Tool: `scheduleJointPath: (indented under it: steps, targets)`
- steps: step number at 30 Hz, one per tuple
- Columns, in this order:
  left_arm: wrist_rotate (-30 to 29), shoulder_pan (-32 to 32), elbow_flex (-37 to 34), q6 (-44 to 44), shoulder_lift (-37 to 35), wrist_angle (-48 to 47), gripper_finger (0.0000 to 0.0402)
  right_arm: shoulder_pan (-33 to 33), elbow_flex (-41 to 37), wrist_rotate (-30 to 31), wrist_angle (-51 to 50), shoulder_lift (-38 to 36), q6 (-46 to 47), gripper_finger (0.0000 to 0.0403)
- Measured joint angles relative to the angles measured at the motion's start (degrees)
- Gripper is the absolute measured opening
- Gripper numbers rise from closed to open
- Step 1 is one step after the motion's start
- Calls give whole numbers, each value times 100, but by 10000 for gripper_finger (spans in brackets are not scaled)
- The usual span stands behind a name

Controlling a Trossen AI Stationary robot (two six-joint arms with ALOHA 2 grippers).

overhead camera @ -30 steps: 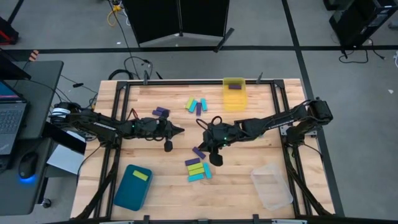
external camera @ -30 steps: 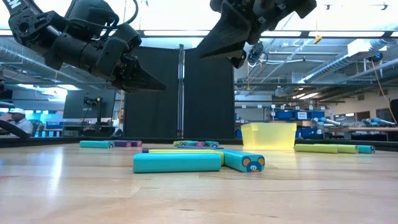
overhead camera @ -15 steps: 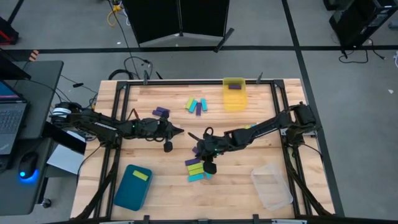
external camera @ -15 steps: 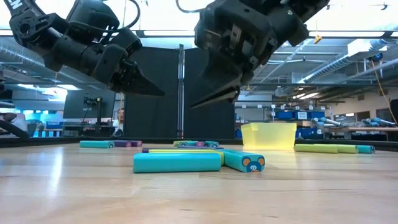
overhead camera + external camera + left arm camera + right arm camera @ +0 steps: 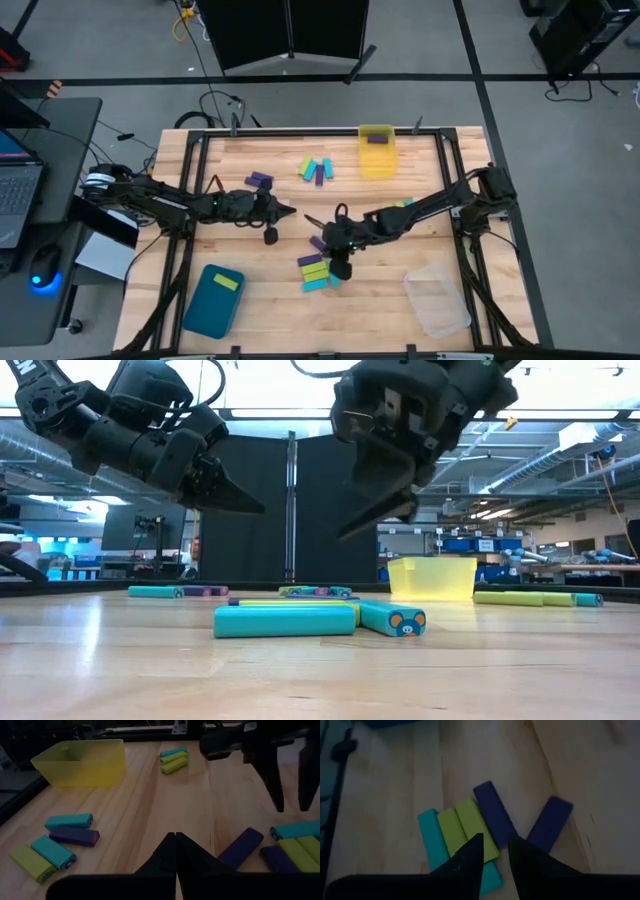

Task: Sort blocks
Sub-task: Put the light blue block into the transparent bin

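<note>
where blocks cluster, yellow bin sits apart.

Low view. Cyan block lying flat near front edge of wooden table, touching second cyan block with mouse-face end. Yellow bin toward far edge. Left gripper raised, closed. Right gripper raised, fingers slightly apart.

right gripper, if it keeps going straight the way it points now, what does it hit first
Most likely the purple block lying against the lime green block in the row; the right gripper has its open fingers lined up over it. Depth is hard to judge, so it could reach bare table alongside.
</note>
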Motion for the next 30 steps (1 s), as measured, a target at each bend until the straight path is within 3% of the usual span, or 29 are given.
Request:
scheduleJointPath:
  steps: [10, 17, 24, 30]
  targets:
    - [-59, 0, 0, -23, -2, 15, 6, 588, 1, 574, -504, 51, 2264, 186]
    - [-63, 0, 0, -25, -2, 16, 6, 789, 1, 1357, -904, 110, 2858, 247]
    - [-70, 0, 0, -20, -2, 21, 6, 758, 2, 1373, -704, 392, 3021, 240]
    - [-104, 9, -2, 1, -4, 55, 6, 758, 2, 1096, -568, 662, 3021, 197]
